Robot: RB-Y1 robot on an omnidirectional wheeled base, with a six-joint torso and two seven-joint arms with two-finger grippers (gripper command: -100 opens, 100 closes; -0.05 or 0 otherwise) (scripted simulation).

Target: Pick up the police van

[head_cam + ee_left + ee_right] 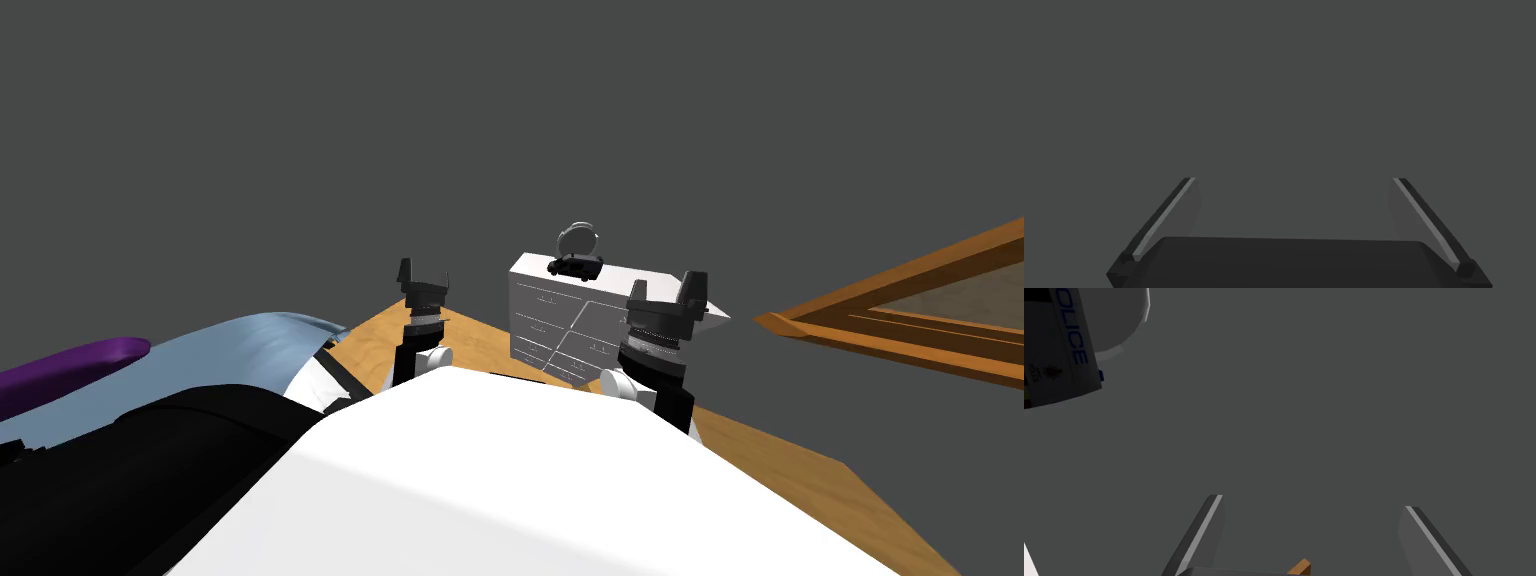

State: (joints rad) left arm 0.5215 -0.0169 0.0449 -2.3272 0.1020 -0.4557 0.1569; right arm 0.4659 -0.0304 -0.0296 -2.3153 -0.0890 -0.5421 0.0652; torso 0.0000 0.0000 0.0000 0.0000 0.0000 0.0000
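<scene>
The police van (574,267) looks small and dark in the head view, standing on top of a white chest of drawers (560,330). In the right wrist view a white side of the van (1059,353) with blue POLICE lettering shows well off to one side of the fingers. My right gripper (668,290) is raised in front of the right part of the dresser, open (1311,508) with nothing between its fingers. My left gripper (423,277) is held up left of the dresser, open (1294,180) and empty.
A round grey object (578,240) stands behind the van on the dresser top. A bed with blue cover (230,345) and a purple pillow (75,370) lies to the left. A wooden frame (900,310) is at the right. Wooden floor (470,340) surrounds the dresser.
</scene>
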